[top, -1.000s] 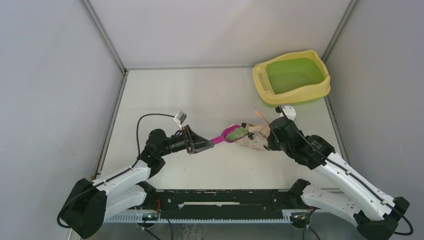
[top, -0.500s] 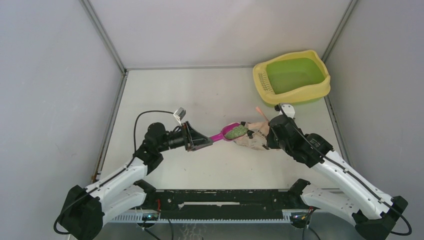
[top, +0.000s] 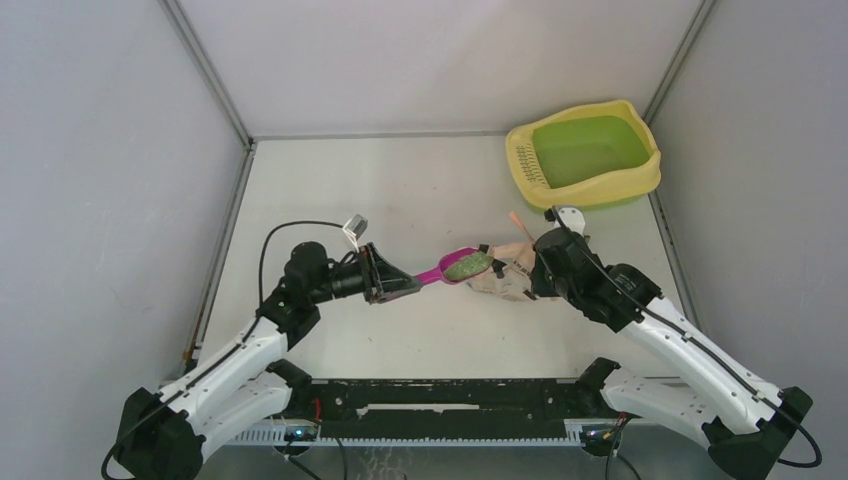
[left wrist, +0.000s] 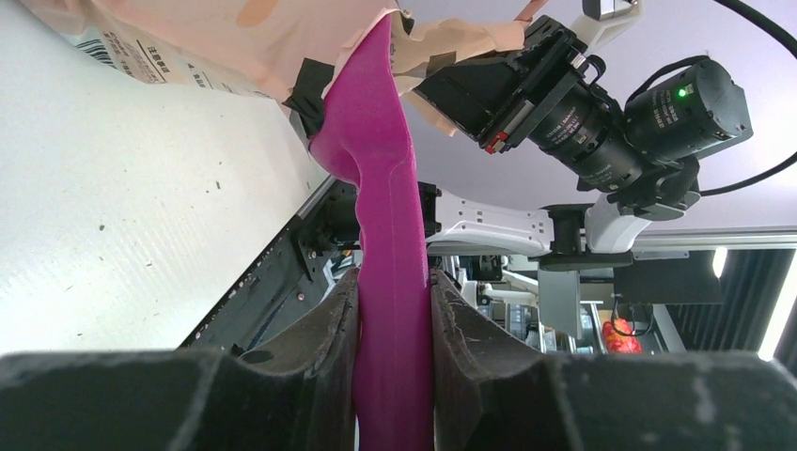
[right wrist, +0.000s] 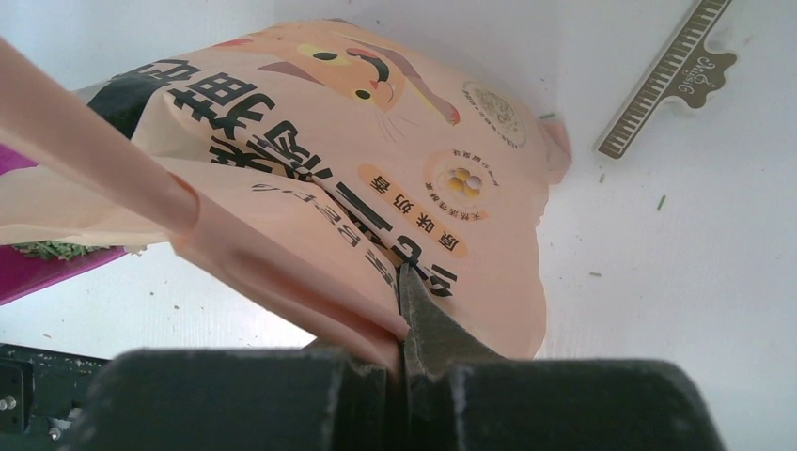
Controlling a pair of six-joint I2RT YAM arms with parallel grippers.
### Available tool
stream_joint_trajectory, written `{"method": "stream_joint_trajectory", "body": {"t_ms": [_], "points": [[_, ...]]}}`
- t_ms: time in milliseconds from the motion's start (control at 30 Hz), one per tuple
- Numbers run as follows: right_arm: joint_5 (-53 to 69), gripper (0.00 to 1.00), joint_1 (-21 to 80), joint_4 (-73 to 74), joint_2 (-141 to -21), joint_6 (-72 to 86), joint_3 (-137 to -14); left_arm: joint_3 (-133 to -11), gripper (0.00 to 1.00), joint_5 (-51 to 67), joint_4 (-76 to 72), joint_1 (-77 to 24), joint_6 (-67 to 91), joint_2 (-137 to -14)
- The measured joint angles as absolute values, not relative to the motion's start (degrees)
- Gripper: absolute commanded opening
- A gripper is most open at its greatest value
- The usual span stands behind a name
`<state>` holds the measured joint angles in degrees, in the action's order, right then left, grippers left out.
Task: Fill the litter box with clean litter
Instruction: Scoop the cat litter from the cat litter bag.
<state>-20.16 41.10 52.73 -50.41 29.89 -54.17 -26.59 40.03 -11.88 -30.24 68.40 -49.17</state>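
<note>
Presently the left arm point(top: 250, 345) is stretching low over the desk point(top: 380, 190) toward the bag point(top: 505, 280). Its left gripper point(left wrist: 395, 291) is clamping narrowly on the handle of the magenta scoop point(top: 450, 270), whose bowl is sitting at the bag's mouth, heaped with greenish litter point(top: 468, 265). The right arm point(top: 660, 330) is bending in from the bag's other side, and the right gripper point(right wrist: 402, 310) is pinching a fold of the bag's peach film, jaws all but closed. The bag is showing a cartoon cat face and bold Chinese characters (also a barcode on its lower side; the small print is too fine to read). A slotted brown strip point(right wrist: 672, 80) is lying just beside the bag, bearing script I cannot make out. The litter box point(top: 590, 195) is sitting well beyond the bag, apart from both arms.
</note>
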Motion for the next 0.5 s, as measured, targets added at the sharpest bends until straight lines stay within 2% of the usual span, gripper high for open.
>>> {"method": "stream_joint_trajectory", "body": {"t_ms": [267,500], "points": [[-20.0,0.08,40.9,52.5,-50.5,29.8,-54.2,-26.2,0.03,40.0,-11.1,-29.4,68.4,-47.2],[-19.9,0.1,40.6,52.7,-50.9,29.6,-54.9,-21.0,0.03,40.3,-16.5,-28.7,69.6,-44.7]]}}
